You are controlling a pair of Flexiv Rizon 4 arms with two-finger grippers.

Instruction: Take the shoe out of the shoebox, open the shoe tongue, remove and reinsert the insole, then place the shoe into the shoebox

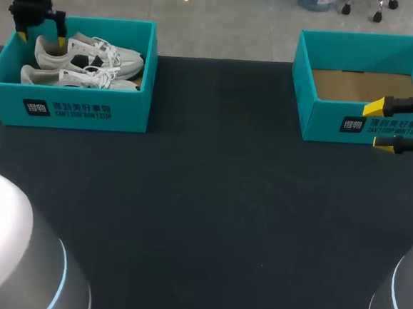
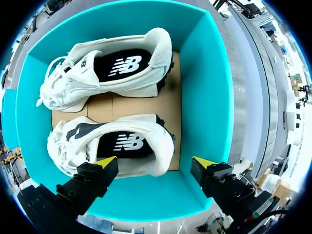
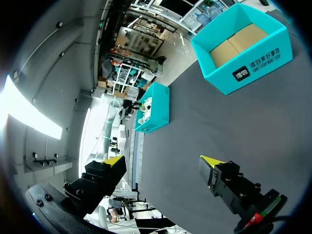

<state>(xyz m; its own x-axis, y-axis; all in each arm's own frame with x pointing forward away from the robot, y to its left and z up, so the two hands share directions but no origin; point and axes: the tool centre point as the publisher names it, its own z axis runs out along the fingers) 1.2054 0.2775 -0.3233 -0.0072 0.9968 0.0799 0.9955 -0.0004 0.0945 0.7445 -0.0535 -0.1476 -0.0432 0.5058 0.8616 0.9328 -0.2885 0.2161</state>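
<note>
The left tool (image 2: 156, 163) is wide open and holds nothing. It hangs over the teal shoebox (image 2: 207, 97) that contains the shoes. One yellow tip is above the side of the farther white sneaker, and I cannot tell whether it touches the shoe. The other tip is above the box wall at the corner, beside the heel. The second sneaker (image 2: 87, 83) lies next to the first one. Both lie flat on the brown cardboard bottom with their toes at the same end, not yet taken out.

The right tool (image 1: 377, 126) is also wide open and empty. It is in the air in front of the empty shoebox (image 1: 331, 121), over the dark counter (image 1: 209, 212).

Only the left wrist view looks straight down into the shoes, and there a black insole (image 2: 129, 142) shows inside each one. The head view shows the two boxes together, well apart at opposite sides of the far part of the counter. The right wrist view also shows both boxes, the empty one nearer and the one with the shoes farther, and only bare counter ahead of its fingers.
</note>
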